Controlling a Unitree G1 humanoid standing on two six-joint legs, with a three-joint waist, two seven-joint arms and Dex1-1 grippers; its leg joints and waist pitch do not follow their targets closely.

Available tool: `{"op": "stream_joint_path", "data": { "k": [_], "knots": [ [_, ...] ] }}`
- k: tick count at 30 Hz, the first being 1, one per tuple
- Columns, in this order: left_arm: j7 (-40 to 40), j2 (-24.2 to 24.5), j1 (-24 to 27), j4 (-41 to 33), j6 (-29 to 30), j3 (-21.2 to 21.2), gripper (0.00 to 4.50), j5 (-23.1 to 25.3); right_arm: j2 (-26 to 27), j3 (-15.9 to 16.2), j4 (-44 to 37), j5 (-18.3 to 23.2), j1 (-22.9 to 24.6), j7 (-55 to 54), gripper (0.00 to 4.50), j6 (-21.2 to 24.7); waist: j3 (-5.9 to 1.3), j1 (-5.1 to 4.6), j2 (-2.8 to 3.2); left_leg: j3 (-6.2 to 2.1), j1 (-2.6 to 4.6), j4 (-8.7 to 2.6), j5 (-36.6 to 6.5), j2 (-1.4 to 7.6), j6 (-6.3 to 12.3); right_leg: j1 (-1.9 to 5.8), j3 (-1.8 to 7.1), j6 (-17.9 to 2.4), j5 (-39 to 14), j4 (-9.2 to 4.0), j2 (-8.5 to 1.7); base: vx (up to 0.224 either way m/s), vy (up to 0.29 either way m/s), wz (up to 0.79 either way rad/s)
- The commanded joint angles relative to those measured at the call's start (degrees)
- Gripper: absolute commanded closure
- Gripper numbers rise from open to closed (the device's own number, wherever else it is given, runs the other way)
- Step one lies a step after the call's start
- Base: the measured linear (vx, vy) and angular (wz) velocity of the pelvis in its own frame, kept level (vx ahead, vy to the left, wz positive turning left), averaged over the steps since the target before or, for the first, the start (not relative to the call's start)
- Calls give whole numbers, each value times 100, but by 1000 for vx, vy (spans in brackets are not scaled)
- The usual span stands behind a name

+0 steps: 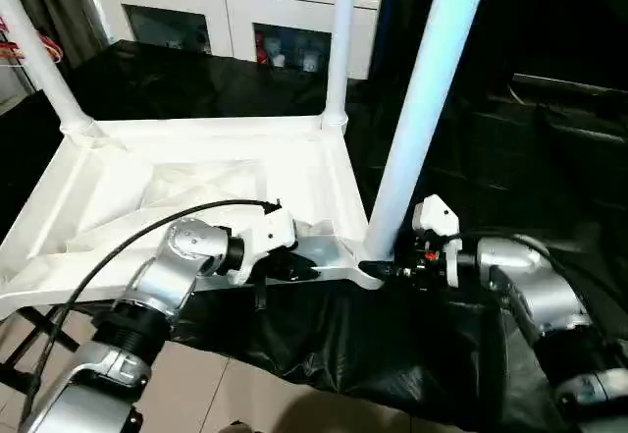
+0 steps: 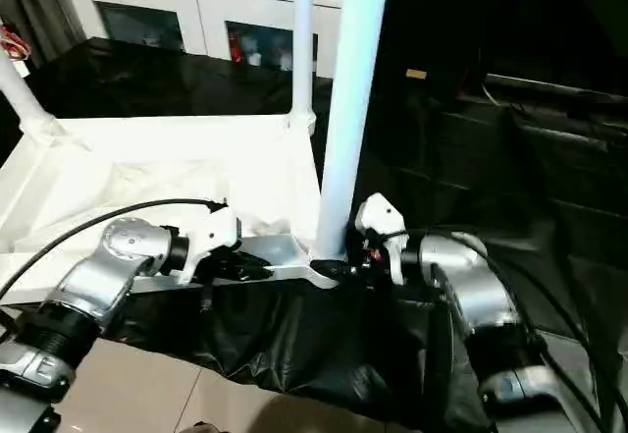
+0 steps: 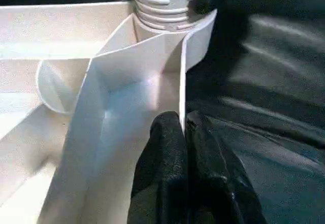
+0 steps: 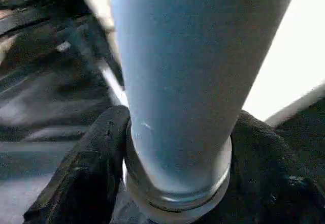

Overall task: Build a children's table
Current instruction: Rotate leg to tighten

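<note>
You saw the left pincer point(image 3: 184, 132) pinched on the tabletop point(image 1: 196, 183) rim, and the right pincer point(image 4: 177, 148) closed around 1 leg point(image 1: 422, 99) base.

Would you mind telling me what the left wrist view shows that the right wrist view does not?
The left wrist view shows the left gripper shut on the tabletop's thin edge wall, with the ribbed underside beside it. The right wrist view shows the right gripper with a black finger on each side of the leg's wide base. Both views take in this near corner leg, seated in its socket, and the black sheet.
</note>
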Motion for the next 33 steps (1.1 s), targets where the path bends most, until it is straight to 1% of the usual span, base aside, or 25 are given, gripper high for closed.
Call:
{"op": "stream_joint_path", "data": {
  "k": [1, 3, 4, 5, 6, 8, 9, 10, 11, 12, 14, 16, 17, 19, 20, 22, 23, 24, 25, 26, 27, 28, 29, 30, 33],
  "knots": [
    [705, -277, -313, -3, 8, 136, 450, -3, 262, 430, 105, -226, 113, -164, 181, 38, -371, -37, -39, -176, 103, -385, -1229, 281, 163, 250, 343, -816, -2078, -559, -565, 0, 0, 0],
    [1169, -536, -451, 132, 146, 146, 450, 102, 658, 340, 327, -383, 62, -1031, 182, 52, -363, -71, -30, -176, 123, -393, -1352, 287, 112, 228, 357, -721, -2319, -602, -567, 0, 0, 0],
    [1537, -762, -558, 215, 285, 162, 450, 161, 985, 237, 525, -481, -27, -1749, 182, 92, -346, -94, -2, -189, 158, -404, -1495, 290, 31, 193, 350, -725, -2484, -618, -572, 0, 0, 0],
    [1537, -762, -558, 215, 285, 162, 450, 161, 985, 237, 525, -481, -27, -1749, 182, 92, -337, -122, -8, -197, 165, -408, -1589, 285, -19, 187, 338, -714, -2604, -632, -572, 0, 0, 0],
    [1788, -925, -629, 262, 367, 154, 450, 208, 1243, 125, 704, -524, -157, -2333, 182, 131, -360, -155, -7, -225, 163, -414, -1682, 278, -62, 223, 328, -639, -2741, -645, -595, 0, 0, 0],
    [1999, -1081, -684, 300, 430, 146, 450, 254, 1479, 29, 852, -555, -286, -2812, 182, 149, -353, -197, 5, -227, 181, -413, -1750, 279, -56, 200, 337, -682, -2654, -656, -590, 0, 0, 0],
    [2021, -1100, -689, 304, 437, 145, 450, 259, 1505, 19, 867, -558, -301, -2861, 182, 149, -360, -206, 3, -223, 174, -411, -1735, 277, -52, 203, 341, -701, -2600, -648, -591, 0, 0, 0],
    [2174, -1266, -726, 326, 455, 105, 450, 321, 1779, -103, 994, -500, -461, -3200, 182, 137, -370, -208, 4, -222, 147, -411, -1655, 270, -7, 235, 346, -712, -2461, -639, -591, 0, 0, 0],
    [2178, -1294, -727, 327, 440, 85, 450, 335, 1839, -127, 1009, -476, -493, -3241, 182, 130, -374, -211, 13, -215, 153, -412, -1627, 283, 1, 216, 365, -741, -2364, -628, -597, 0, 0, 0],
    [2174, -1327, -728, 329, 412, 55, 450, 352, 1918, -159, 1030, -438, -536, -3284, 182, 121, -385, -214, 8, -212, 144, -410, -1555, 275, 14, 232, 364, -786, -2195, -608, -588, 0, 0, 0],
    [2114, -1354, -728, 346, 306, 6, 450, 372, 1984, -116, 1025, -524, -589, -3373, 182, -24, -411, -193, 6, -189, 116, -404, -1258, 280, 87, 259, 384, -903, -1635, -539, -579, 0, 0, 0],
    [2044, -1317, -704, 338, 189, -26, 450, 393, 2018, -95, 939, -479, -566, -3165, 182, -249, -430, -175, -4, -170, 106, -389, -1064, 274, 168, 275, 390, -982, -1281, -497, -577, 0, 0, 0],
    [2028, -1305, -697, 332, 161, -31, 450, 394, 2016, -92, 919, -472, -556, -3138, 127, -270, -438, -169, -7, -166, 80, -379, -930, 269, 225, 295, 394, -1019, -1093, -470, -577, 0, 0, 0],
    [1889, -1222, -629, 244, 106, -38, 450, 352, 1925, -61, 741, -415, -474, -2915, 113, -347, -450, -149, -25, -160, 55, -367, -760, 266, 311, 306, 391, -1049, -898, -441, -579, 0, 0, 0],
    [1845, -1188, -600, 215, 83, -31, 450, 335, 1867, -57, 687, -404, -447, -2842, 110, -346, -449, -150, -13, -156, 47, -361, -732, 265, 345, 303, 389, -1061, -871, -435, -573, 0, 0, 0],
    [1730, -1086, -520, 140, 25, -14, 450, 297, 1697, -68, 557, -369, -387, -2644, 102, -343, -433, -143, -15, -153, 53, -364, -816, 269, 367, 297, 385, -1028, -1000, -459, -565, 0, 0, 0],
    [1583, -969, -444, 80, -32, 2, 450, 251, 1484, -112, 432, -313, -338, -2427, 73, -327, -429, -136, -12, -157, 59, -370, -884, 274, 359, 300, 381, -1006, -1130, -475, -572, 0, 0, 0],
    [1581, -968, -443, 80, -33, 3, 450, 250, 1482, -113, 430, -312, -338, -2425, 73, -326, -429, -136, -12, -157, 59, -370, -884, 274, 359, 300, 381, -1006, -1130, -475, -572, 0, 0, 0],
    [1426, -844, -368, 22, -50, 33, 450, 185, 1226, -187, 321, -224, -305, -2137, 68, -325, -419, -141, -13, -165, 56, -376, -984, 282, 344, 301, 373, -967, -1310, -487, -574, 0, 0, 0],
    [1353, -797, -343, 7, -96, 37, 450, 164, 1126, -219, 302, -204, -305, -2054, 62, -330, -414, -142, 6, -165, 60, -375, -1019, 281, 339, 296, 375, -937, -1384, -501, -569, 0, 0, 0],
    [1334, -786, -336, 3, -108, 38, 450, 159, 1101, -227, 297, -199, -305, -2034, 47, -331, -416, -143, -2, -167, 63, -376, -1030, 283, 333, 295, 376, -934, -1402, -504, -573, 0, 0, 0],
    [1056, -667, -264, -64, -219, 45, 450, 67, 807, -240, 228, -165, -295, -1708, 32, -326, -420, -142, -18, -164, 65, -370, -1009, 274, 336, 304, 372, -927, -1423, -507, -563, 0, 0, 0],
    [958, -632, -240, -89, -255, 48, 450, 32, 702, -215, 202, -172, -286, -1575, 23, -341, -418, -142, -12, -162, 55, -368, -1003, 278, 342, 301, 378, -940, -1398, -493, -568, 0, 0, 0],
    [814, -599, -212, -131, -269, 68, 450, -46, 569, -166, 180, -205, -274, -1413, 19, -381, -418, -139, 19, -166, 54, -364, -988, 274, 357, 300, 375, -943, -1380, -497, -562, 0, 0, 0],
    [394, -464, -137, -288, -255, 77, 450, -225, 218, -66, 25, -123, -177, -655, 19, -333, -418, -118, 4, -151, 59, -357, -977, 280, 411, 293, 378, -1011, -1276, -485, -559, 0, 0, 0]
  ]
}}
